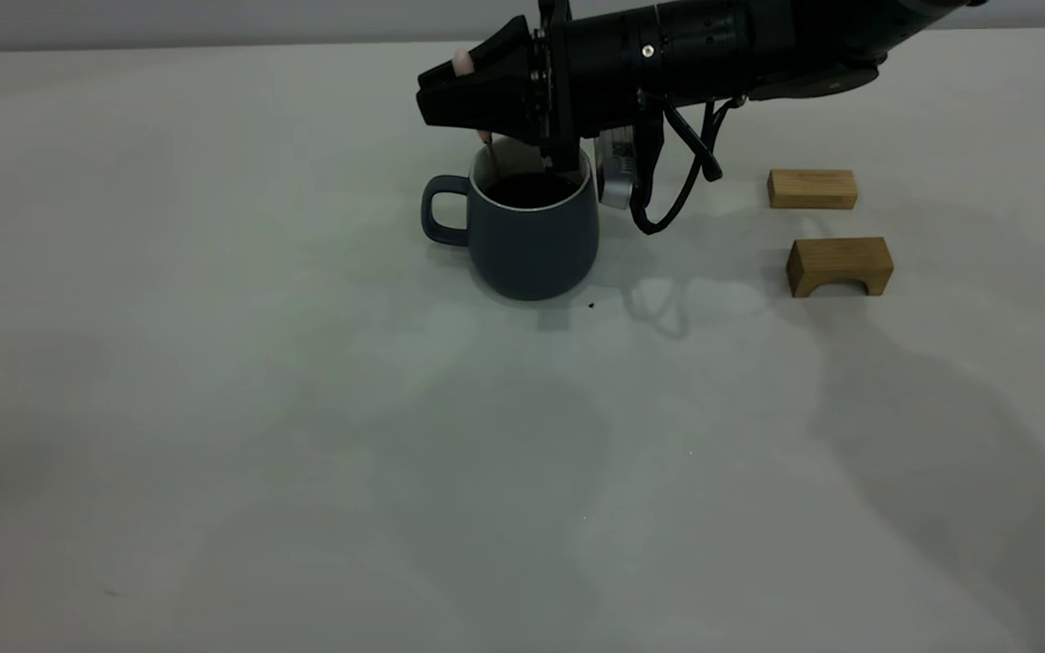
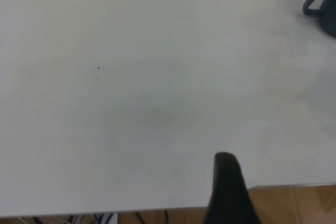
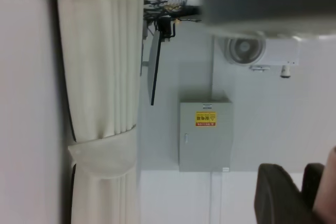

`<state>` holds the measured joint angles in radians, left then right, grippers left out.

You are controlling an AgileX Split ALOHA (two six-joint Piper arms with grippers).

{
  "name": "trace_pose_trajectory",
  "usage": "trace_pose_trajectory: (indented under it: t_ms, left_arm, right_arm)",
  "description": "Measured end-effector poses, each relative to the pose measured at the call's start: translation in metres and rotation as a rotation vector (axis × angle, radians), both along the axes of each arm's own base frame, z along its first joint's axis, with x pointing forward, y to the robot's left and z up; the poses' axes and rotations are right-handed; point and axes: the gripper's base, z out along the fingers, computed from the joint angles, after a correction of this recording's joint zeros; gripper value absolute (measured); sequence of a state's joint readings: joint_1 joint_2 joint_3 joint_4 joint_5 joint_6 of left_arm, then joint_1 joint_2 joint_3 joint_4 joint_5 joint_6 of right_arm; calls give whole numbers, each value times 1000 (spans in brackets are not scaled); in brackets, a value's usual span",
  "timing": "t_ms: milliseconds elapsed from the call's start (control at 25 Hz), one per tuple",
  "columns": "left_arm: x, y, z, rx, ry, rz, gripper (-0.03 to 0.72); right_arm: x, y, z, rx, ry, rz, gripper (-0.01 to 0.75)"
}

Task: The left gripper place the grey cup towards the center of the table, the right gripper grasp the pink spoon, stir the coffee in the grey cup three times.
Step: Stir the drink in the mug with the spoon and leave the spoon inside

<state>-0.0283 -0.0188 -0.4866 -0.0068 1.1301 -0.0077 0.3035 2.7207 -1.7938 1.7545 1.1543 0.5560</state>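
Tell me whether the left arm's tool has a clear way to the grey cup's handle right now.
Probably yes. From the left tool at the table edge, only bare surface lies before the grey cup, and its handle faces that side. The right tool holds the pink spoon above the rim, not beside the handle.

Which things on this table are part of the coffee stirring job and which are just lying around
In use:
grey cup, holding the coffee
pink spoon, neck dipped in the cup
right gripper, shut on the spoon above the cup
left gripper, back at the table edge

Lying about:
flat wooden block
arched wooden block
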Motion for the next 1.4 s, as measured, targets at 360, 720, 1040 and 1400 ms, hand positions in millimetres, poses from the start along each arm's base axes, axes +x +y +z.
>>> trace_pose_trajectory:
  t_ms: [360,720,1040,1400]
  left_arm:
    - [0,0,0,0,0,0,568]
    - [0,0,0,0,0,0,568]
    - [0,0,0,0,0,0,568]
    - [0,0,0,0,0,0,568]
  right_arm:
    - [11,-33,-7,-50,-93,-10,107]
    - [4,-37,0,-140,-10,89,107]
    - [0,-19,9,-118,39,90,107]
    - [6,-7,20,-5,-68,13,107]
